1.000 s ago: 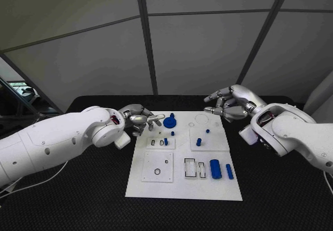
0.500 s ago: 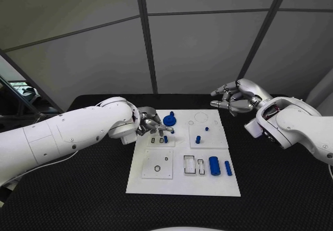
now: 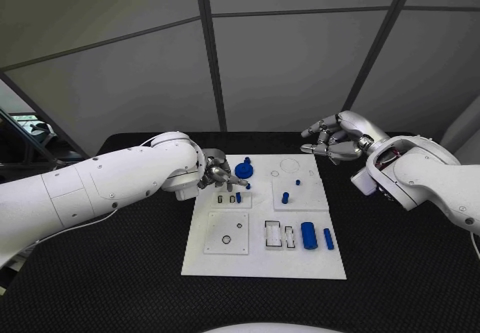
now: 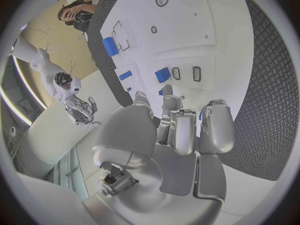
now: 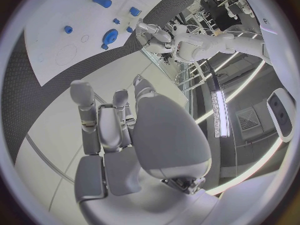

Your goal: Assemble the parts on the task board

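Fingers (image 3: 232,182) now lower over task board (image 3: 262,263).

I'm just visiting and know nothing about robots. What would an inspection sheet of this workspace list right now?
Surface: black textured table.
Job's things: white rectangular task board; blue round part, blue cylinder part and smaller blue pieces on it.
Clutter: nothing seen.
Hands: silver left hand over the board's far left corner, silver right hand raised beyond the far right corner; both hold nothing.
Cables: white cable under the left arm.
Surroundings: grey panelled walls.
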### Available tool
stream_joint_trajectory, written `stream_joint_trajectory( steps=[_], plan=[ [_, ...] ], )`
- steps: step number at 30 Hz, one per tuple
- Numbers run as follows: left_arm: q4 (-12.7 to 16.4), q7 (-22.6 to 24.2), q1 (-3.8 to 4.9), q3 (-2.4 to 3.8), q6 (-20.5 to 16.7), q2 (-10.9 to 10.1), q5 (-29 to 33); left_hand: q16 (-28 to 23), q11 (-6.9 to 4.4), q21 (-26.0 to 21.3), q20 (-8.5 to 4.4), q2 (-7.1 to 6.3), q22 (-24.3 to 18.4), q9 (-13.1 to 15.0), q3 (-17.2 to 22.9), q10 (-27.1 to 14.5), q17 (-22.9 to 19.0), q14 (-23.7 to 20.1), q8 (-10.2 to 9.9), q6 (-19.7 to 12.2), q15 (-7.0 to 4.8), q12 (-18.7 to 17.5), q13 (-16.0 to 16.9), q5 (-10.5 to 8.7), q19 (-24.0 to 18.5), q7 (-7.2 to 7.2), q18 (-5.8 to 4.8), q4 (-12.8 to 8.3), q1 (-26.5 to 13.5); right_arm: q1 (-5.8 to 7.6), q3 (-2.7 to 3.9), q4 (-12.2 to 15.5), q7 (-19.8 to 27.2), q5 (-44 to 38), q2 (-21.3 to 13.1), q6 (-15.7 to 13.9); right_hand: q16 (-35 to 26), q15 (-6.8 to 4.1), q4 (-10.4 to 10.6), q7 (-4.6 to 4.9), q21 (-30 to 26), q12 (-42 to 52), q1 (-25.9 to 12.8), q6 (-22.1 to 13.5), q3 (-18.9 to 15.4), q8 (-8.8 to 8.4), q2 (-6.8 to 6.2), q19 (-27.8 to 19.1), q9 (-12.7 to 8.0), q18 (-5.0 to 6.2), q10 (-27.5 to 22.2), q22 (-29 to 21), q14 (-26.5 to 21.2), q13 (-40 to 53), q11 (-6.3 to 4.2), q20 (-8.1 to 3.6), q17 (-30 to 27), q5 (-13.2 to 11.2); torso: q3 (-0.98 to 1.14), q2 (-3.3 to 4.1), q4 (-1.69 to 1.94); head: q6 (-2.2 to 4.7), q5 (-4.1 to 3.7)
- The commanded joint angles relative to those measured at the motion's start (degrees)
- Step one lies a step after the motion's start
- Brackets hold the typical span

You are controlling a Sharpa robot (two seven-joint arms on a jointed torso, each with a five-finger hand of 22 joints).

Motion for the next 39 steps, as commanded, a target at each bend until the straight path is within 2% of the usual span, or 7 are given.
stream_joint_trajectory(
  steps=[1,4,10,27,39],
  plan=[
    [-0.45,-2.11,0.22,-0.12,2.89,0.39,-1.37,0.24,0.06,0.22,-0.18,0.38,0.04,0.17,-0.33,0.24,7.19,3.66,0.43,-0.33,-0.41,0.09,-0.08,-0.18,0.14,-0.19,-1.24,0.02,-0.25,0.11,0.06,-0.03,-0.46,-1.38,0.1,0.5,-0.31,-0.28,-0.05,-0.18,-0.37,-0.27,-0.29,-0.22,-0.31,0.17,0.06,-0.14,-0.03,0.32,-0.11,-0.09,0.11,-0.12,0.05,0.03,-0.08,0.19,0.01,0.06,-0.03,-0.18,0.01],
    [-1.05,-2.53,0.37,-0.4,3.55,0.95,-1.39,0.08,0.07,0.01,-0.21,0.48,-0.31,0.46,-0.33,-0.24,6.99,3.59,0.6,-0.67,-0.42,-0.33,-0.72,0.03,-0.08,-0.17,-1.17,-0.03,-0.04,0.11,0.06,-0.07,-0.59,-1.49,0.16,0.51,-0.37,-0.3,0.0,-0.2,-0.44,-0.29,-0.28,-0.19,-0.34,0.24,0.08,-0.08,-0.02,0.32,-0.07,-0.14,0.13,-0.2,0.03,0.01,-0.11,0.38,-0.01,0.06,0.03,-0.3,-0.06],
    [-1.81,-3.49,0.55,-0.86,4.58,1.92,-1.4,-0.5,0.27,-1.0,-0.14,0.75,-1.86,1.36,-0.4,-2.35,6.3,3.27,1.03,-1.81,-0.26,-2.24,-3.31,0.65,-1.11,0.05,-0.84,-0.08,0.6,0.1,0.05,-0.12,-0.82,-1.69,0.3,0.58,-0.41,-0.34,0.11,-0.24,-0.58,-0.2,-0.23,-0.15,-0.41,0.38,0.13,0.06,-0.01,0.31,0.11,-0.21,0.23,-0.25,-0.01,-0.03,-0.05,0.86,0.01,0.08,-0.06,-0.4,0.06],
    [-3.04,-3.65,0.59,-1.17,6.56,3.96,-1.4,-0.54,0.32,-0.97,-0.04,1.33,-1.61,2.1,-0.05,-2.57,6.3,3.24,1.47,-2.26,-0.19,-2.45,-3.56,1.24,-1.1,0.08,-0.87,-0.27,1.76,0.1,0.05,-0.21,-1.08,-1.94,0.81,0.66,-0.41,-0.35,0.13,-0.24,-0.59,-0.18,-0.24,-0.13,-0.42,0.4,0.14,0.08,-0.01,0.31,0.15,-0.21,0.24,-0.24,-0.02,-0.03,-0.05,0.89,-0.03,0.2,0.06,-1.05,-0.08],
    [-3.26,-3.47,0.6,-1.46,8.18,4.46,-1.41,-0.46,0.25,-0.69,-0.03,1.74,-0.99,2.84,0.52,-2.28,6.43,3.28,1.99,-2.48,-0.23,-2.26,-3.36,1.49,-0.85,0.0,-0.97,-0.54,3.24,0.09,0.05,-0.44,-1.23,-1.95,1.13,0.84,-0.47,-0.39,0.27,-0.28,-0.64,-0.09,-0.27,-0.05,-0.47,0.53,0.23,0.23,0.01,0.29,0.31,-0.2,0.31,-0.27,-0.05,-0.07,-0.07,1.09,-0.02,0.23,0.0,-1.32,-0.1]
  ],
)
